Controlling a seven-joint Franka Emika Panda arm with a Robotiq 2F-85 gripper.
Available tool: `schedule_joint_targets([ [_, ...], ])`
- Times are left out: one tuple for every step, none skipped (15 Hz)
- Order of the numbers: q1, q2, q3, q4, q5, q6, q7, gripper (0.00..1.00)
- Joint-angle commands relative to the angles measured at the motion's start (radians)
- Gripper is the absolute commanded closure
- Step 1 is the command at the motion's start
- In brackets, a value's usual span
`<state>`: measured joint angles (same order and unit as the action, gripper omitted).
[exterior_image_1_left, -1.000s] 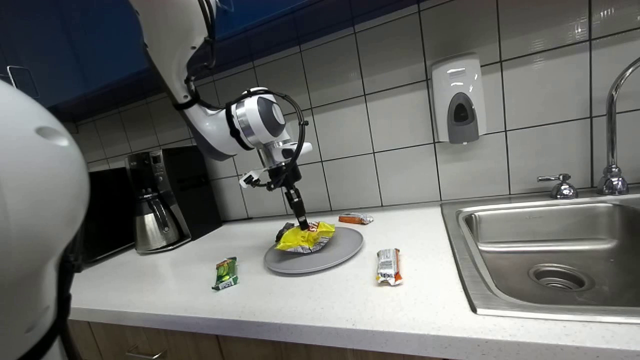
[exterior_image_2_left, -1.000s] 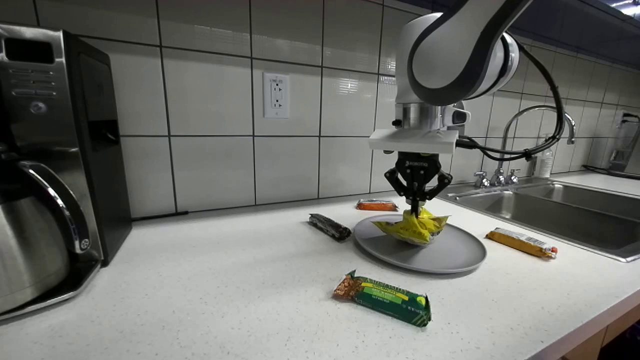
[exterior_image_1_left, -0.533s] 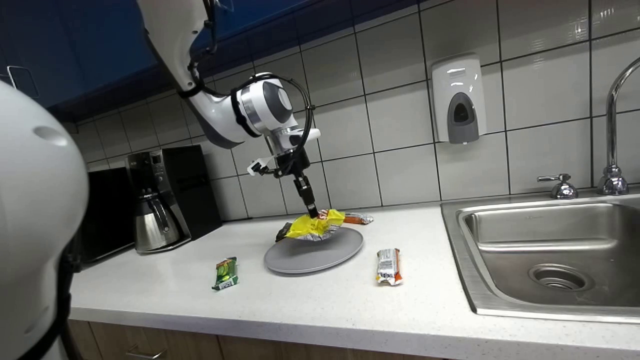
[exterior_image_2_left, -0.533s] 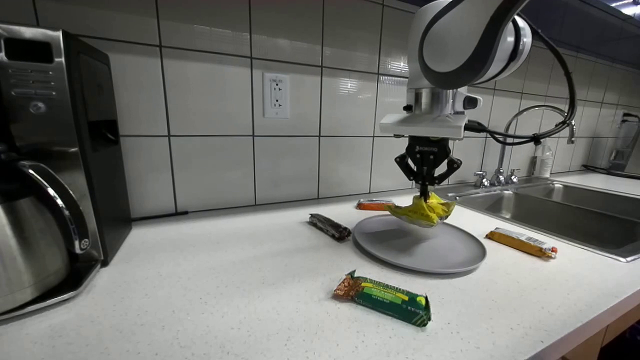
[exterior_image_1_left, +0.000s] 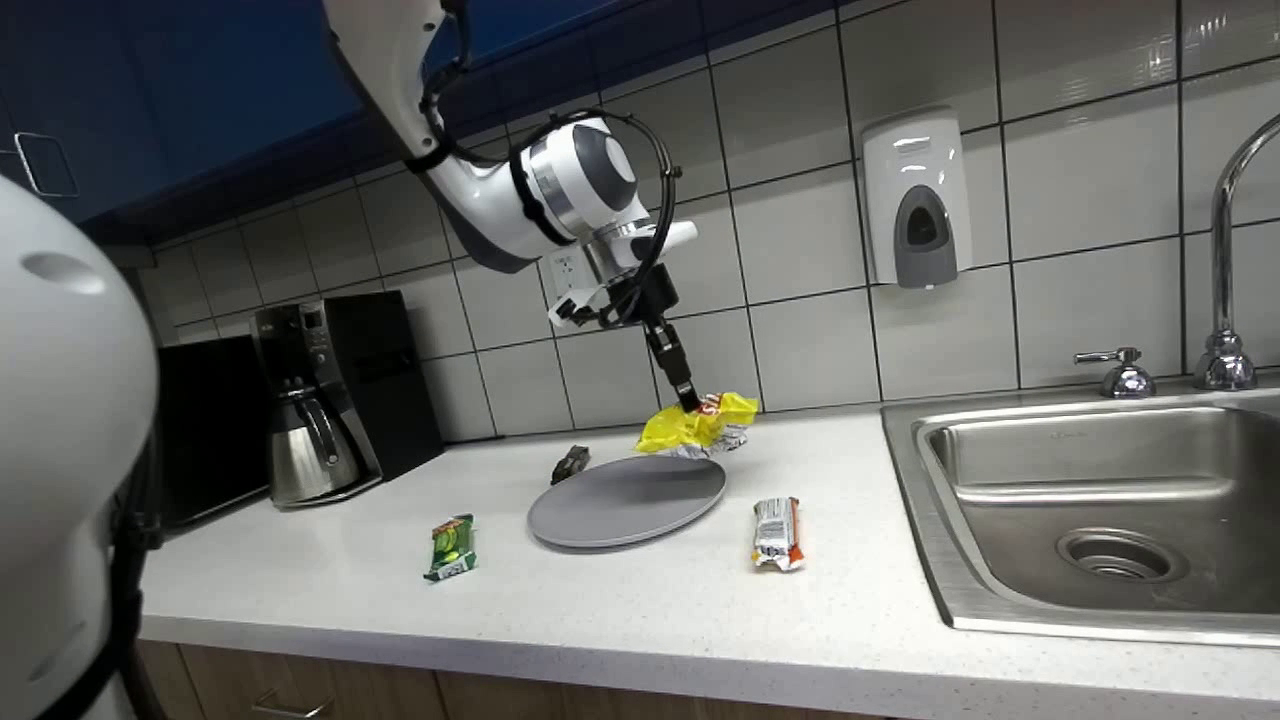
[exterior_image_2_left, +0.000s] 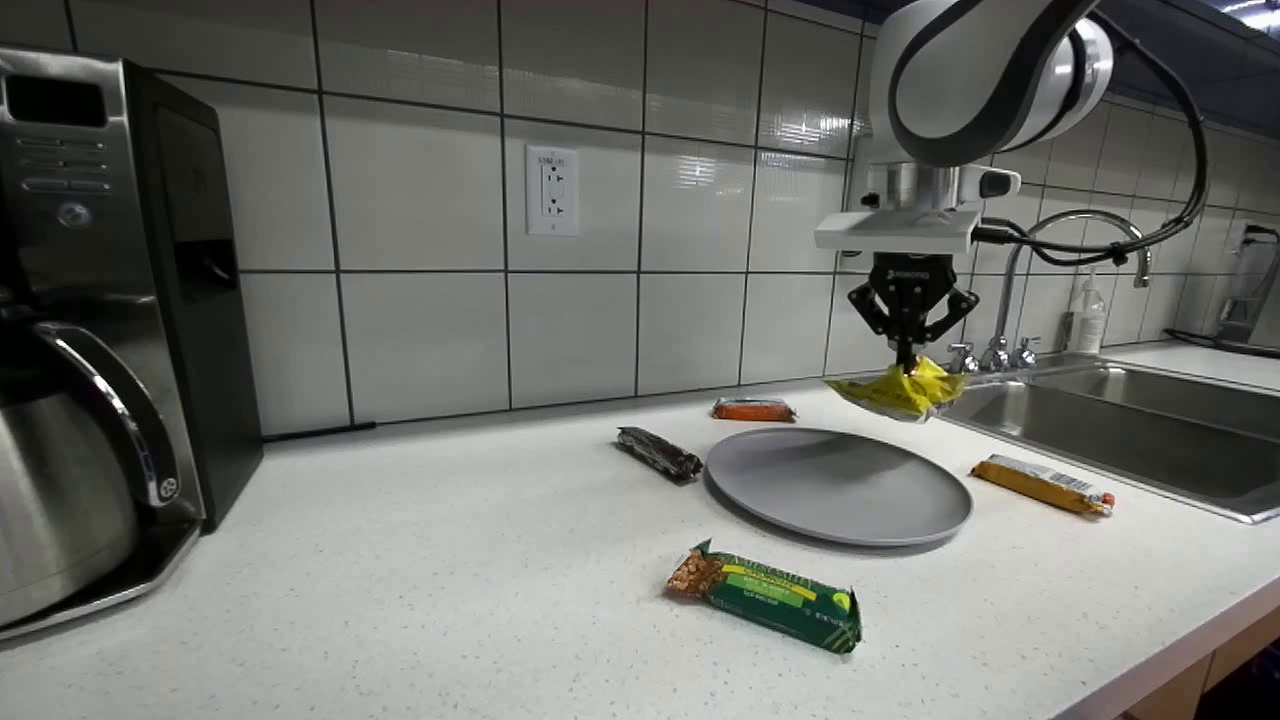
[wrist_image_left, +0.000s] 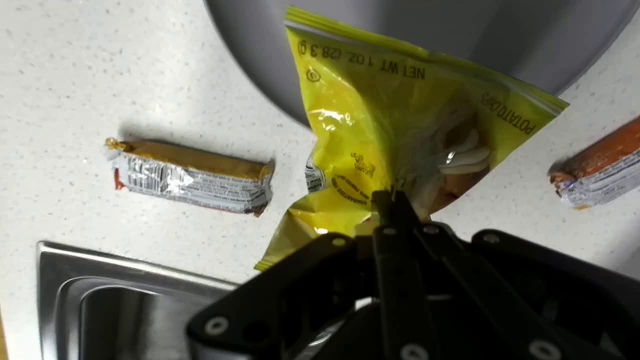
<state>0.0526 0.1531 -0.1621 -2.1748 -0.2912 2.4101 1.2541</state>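
Observation:
A yellow potato chip bag (wrist_image_left: 345, 110) hangs crumpled from my gripper (wrist_image_left: 392, 197), its middle pinched between the fingertips. In both exterior views the bag (exterior_image_1_left: 665, 430) is held up off the counter, around the far side of the grey plate (exterior_image_2_left: 830, 490). My gripper (exterior_image_2_left: 907, 368) points down and is shut on the bag. The plate has nothing on it. An orange bar (exterior_image_2_left: 753, 409) lies behind the plate; in an exterior view the bag hides it. A black bar (exterior_image_2_left: 658, 453) lies beside the plate's rim.
A green granola bar (exterior_image_2_left: 780, 600) lies in front of the plate. A silver-backed yellow bar (exterior_image_1_left: 776, 533) lies between plate and steel sink (exterior_image_1_left: 920, 520). A coffee maker (exterior_image_1_left: 320, 400) stands at the opposite end, a tiled wall (exterior_image_1_left: 800, 350) behind.
My gripper has lifted the bag off the plate and carried it toward the sink side and the wall. The plate and the bars have stayed where they were.

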Motion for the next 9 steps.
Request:
schedule_joint_targets([
  [-0.036,-0.024,-0.015,0.043,-0.053,-0.067,0.04,1.0],
  [-0.045,-0.022,-0.02,0.055,-0.058,-0.076,0.038,1.0],
  [-0.055,-0.005,-0.025,0.07,-0.061,-0.075,0.039,1.0],
  [-0.063,-0.001,-0.028,0.078,-0.063,-0.077,0.04,1.0],
  [-0.07,0.004,-0.033,0.085,-0.062,-0.076,0.039,1.0],
  [-0.077,0.011,-0.037,0.091,-0.06,-0.076,0.037,1.0],
  [-0.084,0.019,-0.04,0.097,-0.058,-0.074,0.036,1.0],
  [-0.088,0.026,-0.044,0.102,-0.056,-0.071,0.034,1.0],
  [-0.094,0.037,-0.048,0.109,-0.052,-0.064,0.028,1.0],
])
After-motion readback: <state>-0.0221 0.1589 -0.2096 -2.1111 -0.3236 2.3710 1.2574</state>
